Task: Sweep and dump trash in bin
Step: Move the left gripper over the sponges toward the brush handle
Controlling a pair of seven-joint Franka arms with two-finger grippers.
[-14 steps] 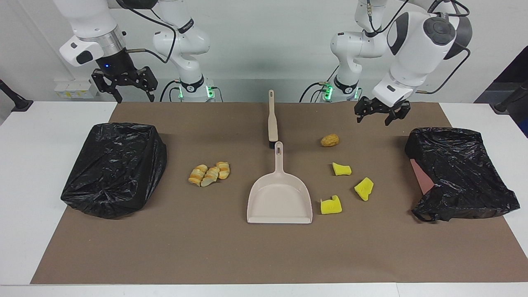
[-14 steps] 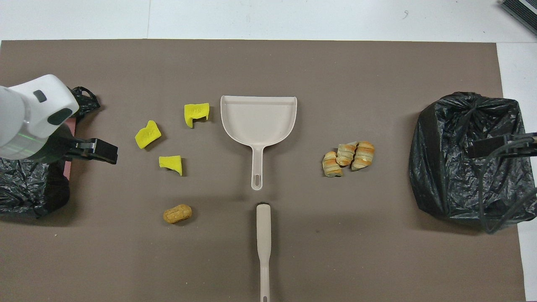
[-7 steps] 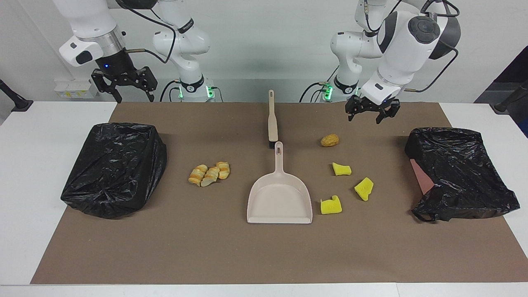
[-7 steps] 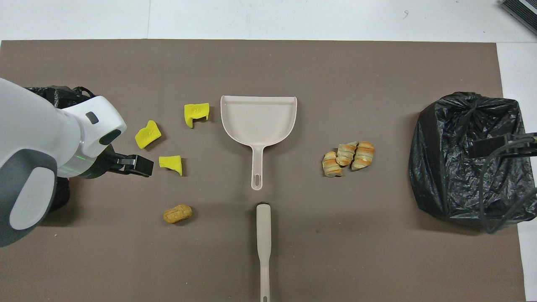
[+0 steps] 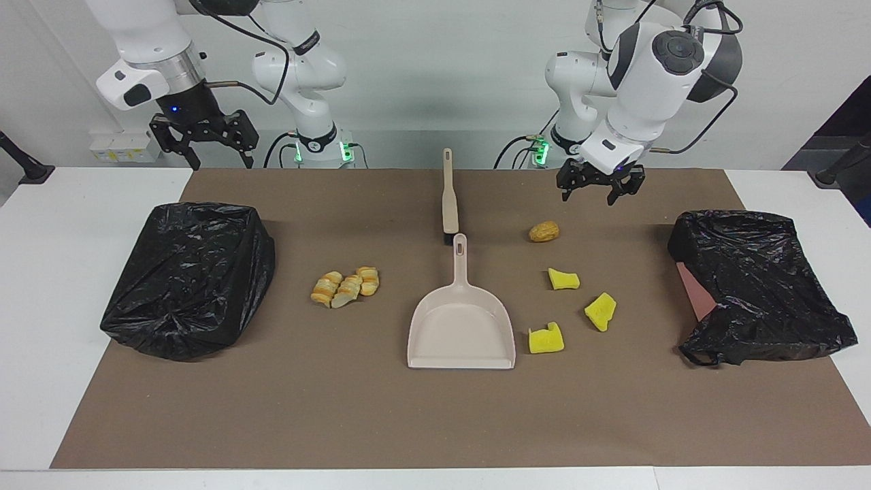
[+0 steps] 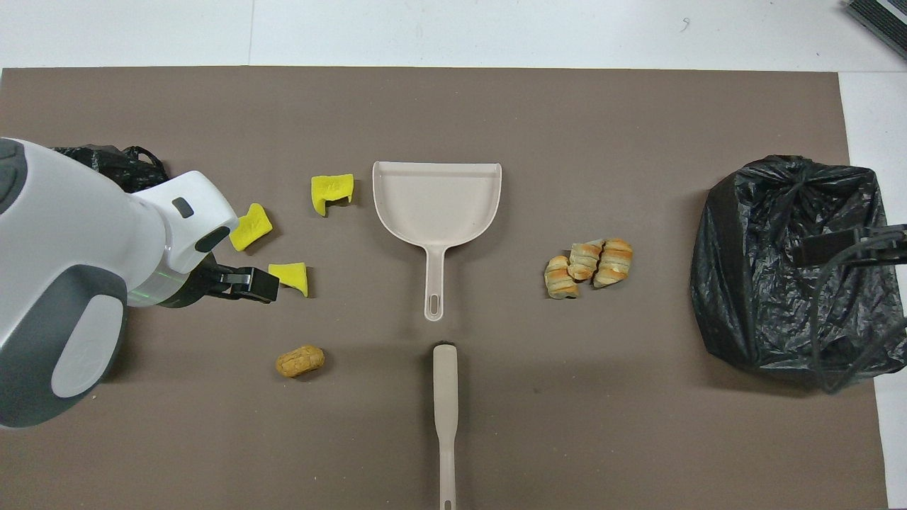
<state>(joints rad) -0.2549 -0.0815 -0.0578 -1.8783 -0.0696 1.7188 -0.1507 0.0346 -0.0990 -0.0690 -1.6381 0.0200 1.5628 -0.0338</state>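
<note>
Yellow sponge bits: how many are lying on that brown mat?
3, all between the dustpan and the bin bag at the left arm's end: one beside the pan's mouth, one nearer the bag, one closest to the robots. None looks hidden.

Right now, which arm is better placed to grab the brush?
Probably left. The left gripper hangs open over the mat toward the brush, beside the brown lump. The right gripper waits open, raised near its own bin bag.
</note>
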